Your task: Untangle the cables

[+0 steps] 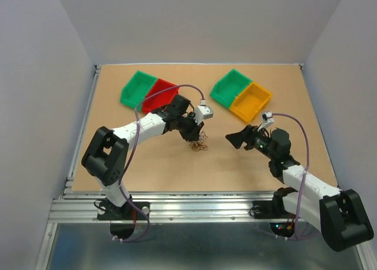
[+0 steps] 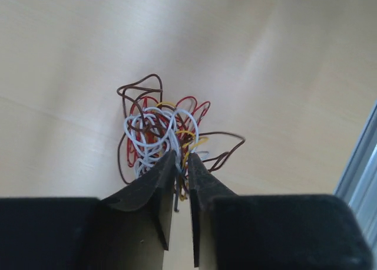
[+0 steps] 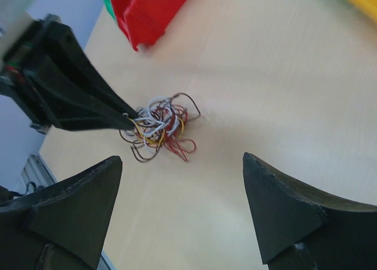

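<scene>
The cables lie on the wooden table as one small knotted clump of brown, red, white and yellow wires. My left gripper points down at the clump's near edge, its jaws a narrow slit apart with a few strands running through the gap. In the right wrist view the same left fingers touch the clump from the left. My right gripper hovers wide open to the right of the clump, apart from it and holding nothing.
A green bin and a red bin stand at the back left. Another green bin and a yellow bin stand at the back right. A metal rail runs along the table's near edge.
</scene>
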You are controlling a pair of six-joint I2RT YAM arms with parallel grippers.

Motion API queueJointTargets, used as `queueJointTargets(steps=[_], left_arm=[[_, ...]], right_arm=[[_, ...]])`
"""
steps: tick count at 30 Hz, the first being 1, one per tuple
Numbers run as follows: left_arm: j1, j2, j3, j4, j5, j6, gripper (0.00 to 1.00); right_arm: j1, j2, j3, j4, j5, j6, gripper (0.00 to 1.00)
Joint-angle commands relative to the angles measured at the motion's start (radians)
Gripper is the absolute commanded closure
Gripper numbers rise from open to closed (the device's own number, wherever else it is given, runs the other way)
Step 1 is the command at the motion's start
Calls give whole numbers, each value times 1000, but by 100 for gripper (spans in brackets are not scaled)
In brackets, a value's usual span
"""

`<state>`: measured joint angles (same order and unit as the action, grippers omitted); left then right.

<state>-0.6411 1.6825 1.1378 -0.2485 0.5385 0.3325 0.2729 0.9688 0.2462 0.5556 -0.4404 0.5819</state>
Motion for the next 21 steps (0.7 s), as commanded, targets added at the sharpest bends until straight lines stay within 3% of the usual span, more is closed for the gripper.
queueJointTargets(steps=[1, 11, 21], left_arm=[[1, -37, -12, 48, -7, 20, 59], [1, -181, -121, 143, -184, -16, 39], [-5, -115, -116, 124, -249, -23, 40]], right_arm=[[57, 97, 45, 43, 51, -50, 14], [199, 271, 126, 95, 182, -86, 16], [318, 516, 278, 122, 279, -105, 21]])
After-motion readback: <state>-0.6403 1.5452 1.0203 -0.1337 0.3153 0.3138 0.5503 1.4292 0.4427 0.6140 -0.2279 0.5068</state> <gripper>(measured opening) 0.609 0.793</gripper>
